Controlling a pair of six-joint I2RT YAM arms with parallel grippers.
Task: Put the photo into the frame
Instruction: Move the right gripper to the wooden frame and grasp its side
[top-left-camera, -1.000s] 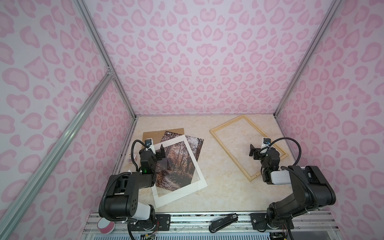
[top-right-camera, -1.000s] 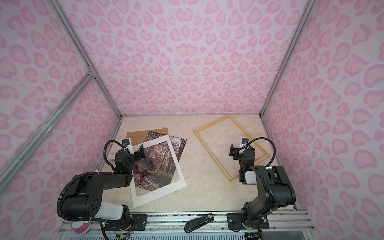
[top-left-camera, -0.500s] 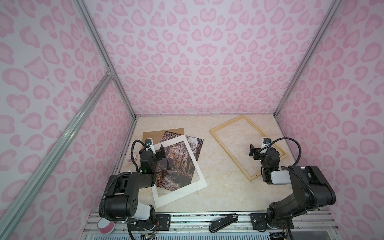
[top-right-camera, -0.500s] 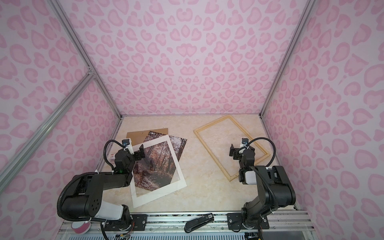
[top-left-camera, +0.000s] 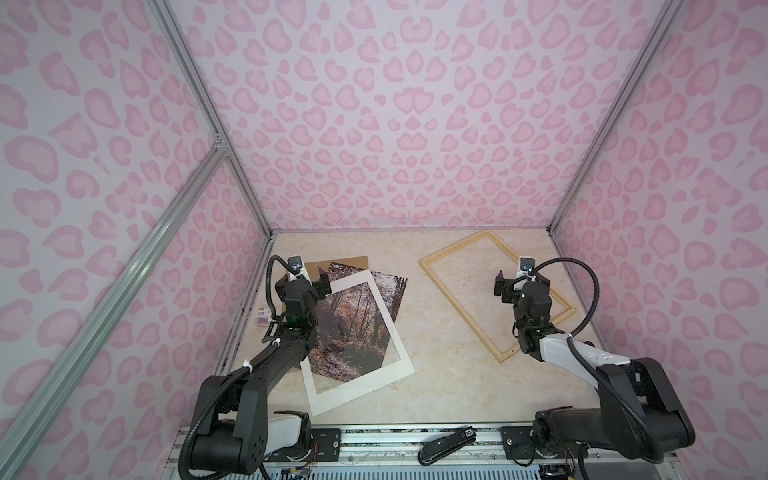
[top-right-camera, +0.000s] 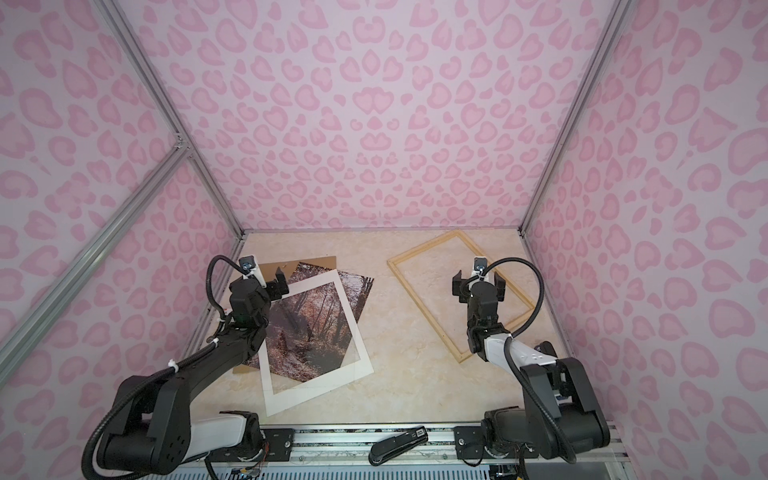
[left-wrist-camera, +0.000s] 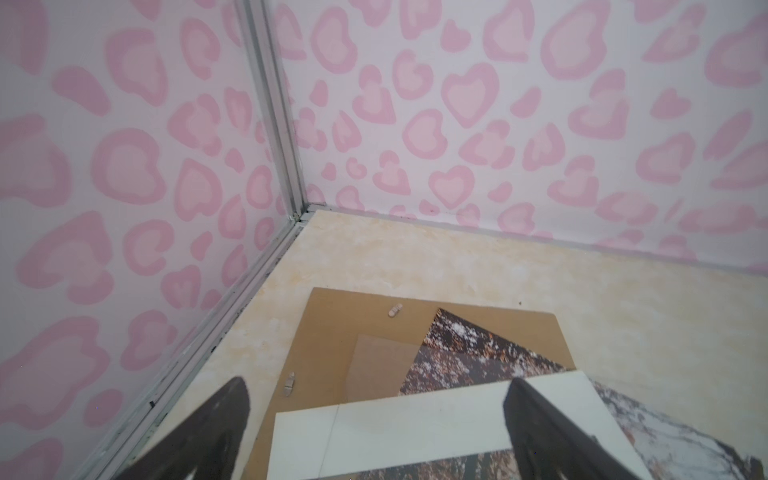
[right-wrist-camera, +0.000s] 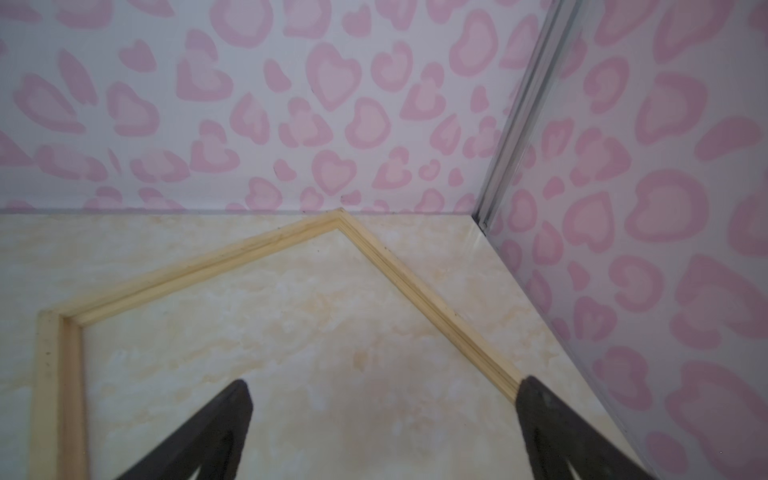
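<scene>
- While both arms hang over the beige marble-patterned tabletop (top-left-camera: 436, 374), neither pincer holds anything.
- The left gripper (top-left-camera: 305, 286) has its jaws spread wide above the far corner of the stack by the left wall. In the left wrist view its dark fingers (left-wrist-camera: 208, 428) straddle the mat's edge with nothing pinched between them.
- The right gripper (top-left-camera: 519, 286) also has its jaws spread wide, above the frame's right side. One finger (right-wrist-camera: 552, 428) lines up with a wood strip, but does not touch it.
- The large rectangular autumn-forest photo (top-left-camera: 353, 328) lies flat, picture up, on the left half of the table.
- A white rectangular card mat (top-left-camera: 361, 384) with a cut-out window lies askew on the photo, and one photo corner pokes out toward the frame.
- A flat brown backing board (left-wrist-camera: 328, 332) lies beneath both and shows at the far side.
- The large rectangular pale-wood frame (top-left-camera: 461, 311) lies flat and slanted on the right half, well apart from the photo, with bare tabletop inside it.
</scene>
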